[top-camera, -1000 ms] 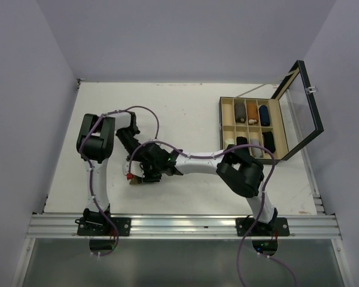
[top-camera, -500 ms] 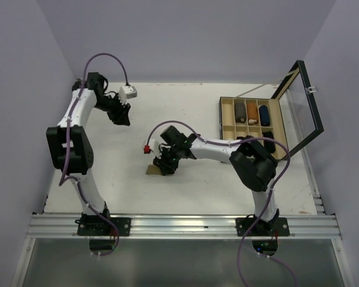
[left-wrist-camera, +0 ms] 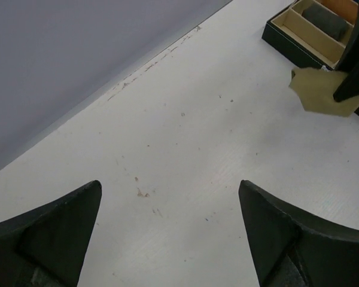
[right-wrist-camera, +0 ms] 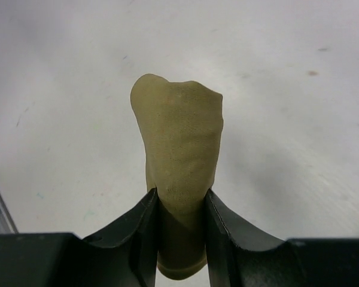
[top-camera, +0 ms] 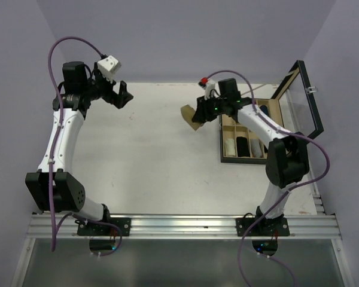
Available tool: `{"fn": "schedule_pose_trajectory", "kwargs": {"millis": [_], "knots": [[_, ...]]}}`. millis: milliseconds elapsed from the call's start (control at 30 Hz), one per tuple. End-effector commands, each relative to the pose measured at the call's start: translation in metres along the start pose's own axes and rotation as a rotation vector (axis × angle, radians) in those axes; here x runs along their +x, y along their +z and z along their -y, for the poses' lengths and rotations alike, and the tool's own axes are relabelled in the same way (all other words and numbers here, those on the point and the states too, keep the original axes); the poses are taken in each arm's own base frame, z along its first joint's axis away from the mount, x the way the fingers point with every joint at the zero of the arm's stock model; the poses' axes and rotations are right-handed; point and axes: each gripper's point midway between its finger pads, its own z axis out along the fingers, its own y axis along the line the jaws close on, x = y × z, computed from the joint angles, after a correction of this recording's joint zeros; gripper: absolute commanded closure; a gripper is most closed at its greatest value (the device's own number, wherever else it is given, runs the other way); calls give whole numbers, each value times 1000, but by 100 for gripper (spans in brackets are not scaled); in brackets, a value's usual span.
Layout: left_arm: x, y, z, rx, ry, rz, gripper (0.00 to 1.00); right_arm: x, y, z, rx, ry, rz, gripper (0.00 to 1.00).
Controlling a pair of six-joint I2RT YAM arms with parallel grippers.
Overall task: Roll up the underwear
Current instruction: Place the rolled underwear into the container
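The right tool (right-wrist-camera: 182, 206) was clamped on the rolled olive underwear (right-wrist-camera: 179, 137), most of the roll sticking out past its fingertips, just left of the open box (top-camera: 222, 137). The left tool (left-wrist-camera: 170, 194) stood wide open and empty over the bench's (top-camera: 149, 161) far left corner.

White tabletop (top-camera: 155, 155), faintly scuffed and stained. Bears a black divided box (top-camera: 221, 146) at two o'clock, hinged glass lid (top-camera: 302, 107) standing open.
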Motion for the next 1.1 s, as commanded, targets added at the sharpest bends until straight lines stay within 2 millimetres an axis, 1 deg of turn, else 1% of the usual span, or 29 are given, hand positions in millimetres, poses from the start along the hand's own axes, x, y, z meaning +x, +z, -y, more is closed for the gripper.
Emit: {"fn": "schedule_pose_trajectory", "kwargs": {"millis": [0,33,67,100,167,200,233,300,333,367,400,433,467,500,533,567,600,667,700,733,767,800,867,900,967,1067], "knots": [[-18,-2,-12,-70,-125,30,0,-45,-55,49,166,100,149,100],[-19,-2,-18,-100,-147,20,0,-47,-66,65,234,114,157,100],[-14,1,-22,-119,-172,5,0,-48,-80,87,307,135,172,100],[-14,0,-27,-154,-200,6,0,-46,-93,109,425,148,177,100],[-6,-6,-39,-248,-207,-10,0,-46,-112,130,551,152,186,100],[-6,-7,-43,-276,-200,-9,0,-43,-127,148,679,151,182,100],[-1,-12,-49,-327,-197,-22,0,-43,-132,153,724,150,191,100],[0,-15,-52,-355,-179,-22,0,-41,-141,167,820,177,197,100],[8,-15,-53,-365,-182,-37,0,-42,-154,179,922,193,207,100],[8,-17,-52,-372,-180,-35,0,-37,-149,187,955,210,188,100],[10,-16,-52,-372,-178,-36,0,-45,-153,191,988,211,200,100],[14,-16,-52,-374,-181,-46,0,-42,-159,197,1057,218,179,100],[15,-16,-53,-379,-183,-49,0,-35,-150,205,1091,220,142,100],[17,-16,-53,-382,-183,-54,0,-44,-156,208,1141,211,150,100],[21,-16,-54,-390,-185,-64,0,-40,-162,215,1228,205,123,100],[24,-16,-55,-400,-189,-71,0,-41,-158,214,1262,173,103,100],[26,-17,-56,-408,-190,-76,0,-39,-151,217,1290,155,77,100],[31,-18,-58,-426,-191,-90,0,-41,-145,217,1348,105,71,100],[32,-19,-59,-433,-189,-94,0,-35,-136,218,1344,95,58,100],[35,-19,-60,-442,-191,-101,0,-37,-133,218,1349,92,76,100],[34,-21,-60,-447,-187,-100,0,-35,-128,218,1354,86,73,100],[34,-21,-61,-451,-185,-102,0,-29,-122,221,1362,51,33,100],[38,-22,-61,-457,-189,-109,0,-25,-115,223,1374,32,10,100],[39,-22,-61,-456,-187,-111,0,-20,-110,228,1382,29,-8,100],[42,-21,-59,-452,-192,-122,0,-14,-105,231,1380,25,-30,100],[50,-19,-58,-443,-207,-143,0,-3,-92,234,1346,36,-56,100]]}}
